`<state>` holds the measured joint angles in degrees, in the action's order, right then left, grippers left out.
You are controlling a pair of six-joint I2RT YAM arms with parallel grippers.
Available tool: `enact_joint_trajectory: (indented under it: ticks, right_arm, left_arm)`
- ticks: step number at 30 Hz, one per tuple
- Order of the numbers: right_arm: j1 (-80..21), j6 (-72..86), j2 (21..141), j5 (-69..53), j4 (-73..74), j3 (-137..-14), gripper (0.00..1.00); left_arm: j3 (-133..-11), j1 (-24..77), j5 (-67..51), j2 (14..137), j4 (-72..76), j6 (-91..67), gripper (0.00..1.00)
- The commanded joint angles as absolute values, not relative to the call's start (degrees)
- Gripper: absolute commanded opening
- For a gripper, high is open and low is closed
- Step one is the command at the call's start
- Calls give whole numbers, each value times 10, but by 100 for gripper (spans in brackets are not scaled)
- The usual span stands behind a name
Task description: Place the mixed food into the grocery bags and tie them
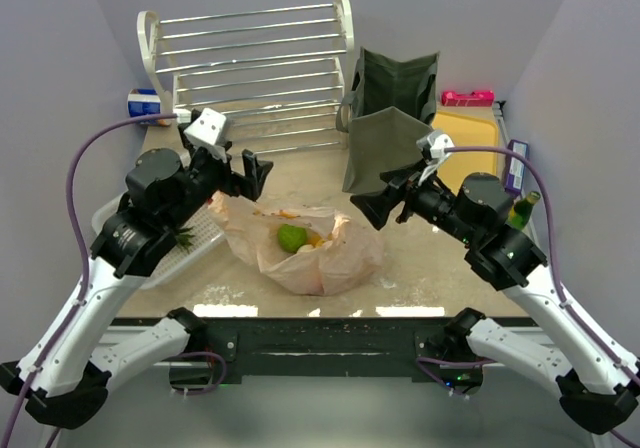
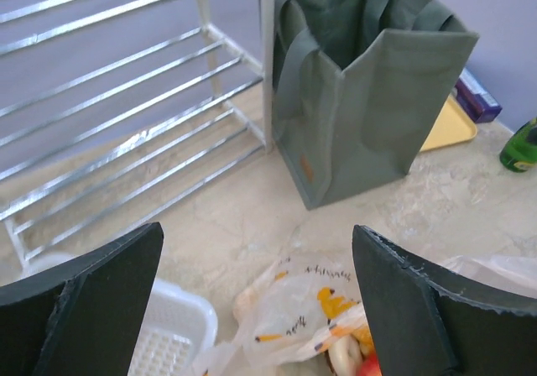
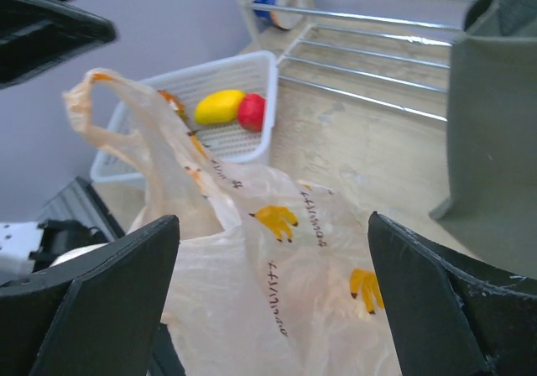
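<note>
Left jaws, right jaws wide apart, empty, flanking peach plastic bag (image 1: 342, 258) on table (image 1: 305, 176); green fruit (image 1: 291, 237) inside; olive tote (image 1: 385, 148) beyond.

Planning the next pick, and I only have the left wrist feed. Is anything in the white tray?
Observer: Yes. A yellow fruit and a red fruit lie side by side in the white tray.
Operator: Where's the right tool?
Observer: The right tool is open. It is just right of the peach bag, on the near side of the green tote.
Operator: What's in the bag?
Observer: A green fruit shows in the bag's open mouth.
</note>
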<state>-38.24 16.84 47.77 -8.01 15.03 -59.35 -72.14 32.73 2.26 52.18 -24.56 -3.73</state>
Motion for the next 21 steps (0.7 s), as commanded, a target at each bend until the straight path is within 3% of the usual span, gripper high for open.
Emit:
enact_joint_trajectory:
  ticks: [1,6,12,21]
  right_arm:
    - [-383,120,442,-198,83,-585,99]
    - [-386,84,439,-270,97,-580,99]
    - [-440,64,446,-256,96,-574,99]
    - [-481,55,457,-207,72,-555,99]
  left_arm:
    - [-727,323,86,484,-351,-116,100]
    - [-734,324,116,435,-452,-163,100]
    - [-743,324,147,400,-526,-185,100]
    - [-668,324,69,369,-471,-209,100]
